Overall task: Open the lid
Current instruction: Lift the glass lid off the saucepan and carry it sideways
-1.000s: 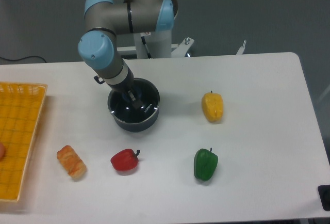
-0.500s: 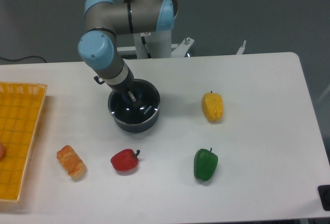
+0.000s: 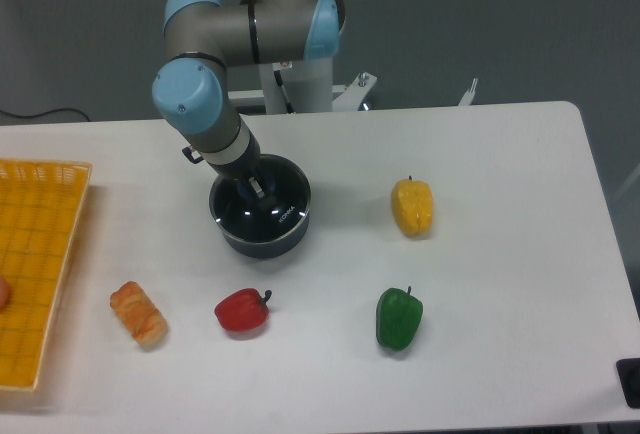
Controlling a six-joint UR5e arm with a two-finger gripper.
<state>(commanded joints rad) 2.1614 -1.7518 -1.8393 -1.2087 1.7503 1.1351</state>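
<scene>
2 fingers of the gripper (image 3: pixel 252 188) dip at the centre of the lid (image 3: pixel 262 206), left of mid-frame; whether they are clamped on the knob I cannot tell, since the wrist hides it. Before lifting, grip squarely and rise straight. The lid, dark glass with glints, sits flat on the saucepan (image 3: pixel 262 237).

lid (image 3: pixel 272 212): round clear glass, thin metal rim
pose: lying flat, closed on the dark blue saucepan (image 3: pixel 262 239)
knob: hidden
</scene>
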